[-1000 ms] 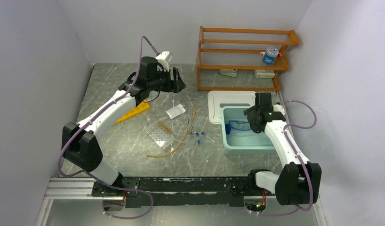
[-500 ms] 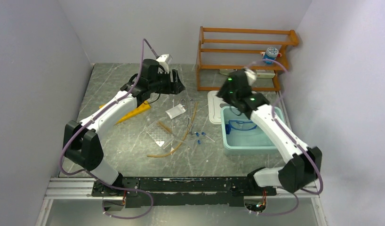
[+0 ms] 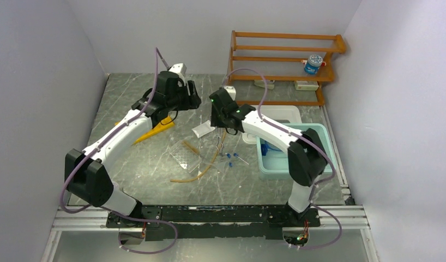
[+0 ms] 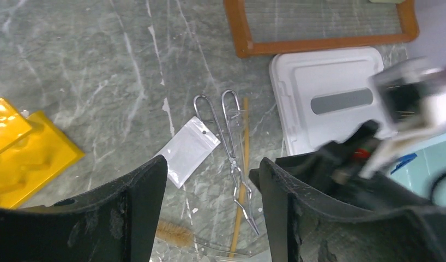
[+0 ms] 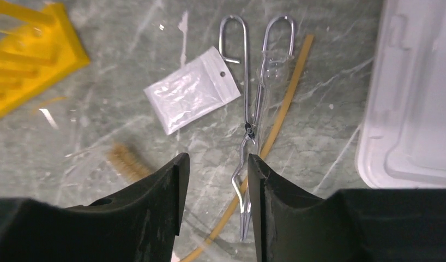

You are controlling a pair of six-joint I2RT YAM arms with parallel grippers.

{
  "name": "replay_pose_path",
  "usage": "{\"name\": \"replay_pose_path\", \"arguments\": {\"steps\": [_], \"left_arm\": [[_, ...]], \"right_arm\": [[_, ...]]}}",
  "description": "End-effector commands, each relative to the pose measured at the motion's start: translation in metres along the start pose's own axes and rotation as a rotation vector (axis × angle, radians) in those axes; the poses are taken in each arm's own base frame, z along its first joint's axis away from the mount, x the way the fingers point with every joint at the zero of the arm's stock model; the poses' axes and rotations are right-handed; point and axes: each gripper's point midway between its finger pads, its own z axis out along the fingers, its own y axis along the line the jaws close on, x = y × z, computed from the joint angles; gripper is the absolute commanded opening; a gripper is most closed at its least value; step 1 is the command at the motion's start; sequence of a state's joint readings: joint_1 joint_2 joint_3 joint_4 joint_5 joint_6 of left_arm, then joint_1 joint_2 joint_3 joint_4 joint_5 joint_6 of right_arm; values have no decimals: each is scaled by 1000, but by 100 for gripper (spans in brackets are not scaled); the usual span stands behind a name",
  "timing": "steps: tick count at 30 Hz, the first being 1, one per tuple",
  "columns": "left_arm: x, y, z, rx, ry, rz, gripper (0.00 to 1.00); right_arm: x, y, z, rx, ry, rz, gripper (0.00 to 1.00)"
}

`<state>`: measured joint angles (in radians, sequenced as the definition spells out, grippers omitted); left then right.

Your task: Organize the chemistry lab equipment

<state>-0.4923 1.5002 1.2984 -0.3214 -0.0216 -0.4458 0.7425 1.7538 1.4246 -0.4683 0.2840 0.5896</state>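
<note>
The right gripper (image 5: 214,166) was empty with its jaws apart, hovering over the tongs (image 5: 248,128). The tongs lay flat on the table (image 5: 128,33) with their long axis running far to near: loop handles toward the shelf (image 3: 286,35), tips toward the arm bases. The tube (image 5: 283,93) lay slanted just beside them on the lid (image 5: 411,93) side and crossed them near the tips. The packet (image 5: 191,95) lay just beside the handles, on the opposite side. The left gripper (image 4: 212,174), also empty with its jaws apart, hung above the same group.

Readable text: none.
White packet (image 5: 191,97), just ahead of right gripper (image 5: 215,164): no print.
Blue-capped bottle (image 3: 314,63): label too small to read.
</note>
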Motion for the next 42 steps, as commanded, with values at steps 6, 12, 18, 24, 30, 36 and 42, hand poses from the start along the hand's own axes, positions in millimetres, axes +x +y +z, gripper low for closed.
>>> {"name": "replay_pose_path", "arguments": {"steps": [6, 12, 18, 24, 30, 36, 42], "left_arm": [[-13, 10, -18, -23, -46, -51, 67], [-8, 11, -20, -19, -41, -56, 67], [-6, 13, -19, -23, -34, -52, 68], [-5, 13, -16, -25, -29, -52, 68], [-5, 14, -15, -28, -27, -51, 68], [-6, 15, -15, -35, -28, -48, 67], [-6, 16, -15, -38, -28, -46, 67]], "right_arm": [[42, -6, 59, 67, 134, 22, 41], [49, -25, 79, 177, 175, 39, 39], [50, -37, 83, 239, 152, 38, 39], [58, -45, 93, 250, 171, 37, 39], [65, -44, 100, 243, 192, 27, 34], [72, -42, 106, 216, 210, 30, 21], [51, -37, 95, 196, 147, 43, 7]]}}
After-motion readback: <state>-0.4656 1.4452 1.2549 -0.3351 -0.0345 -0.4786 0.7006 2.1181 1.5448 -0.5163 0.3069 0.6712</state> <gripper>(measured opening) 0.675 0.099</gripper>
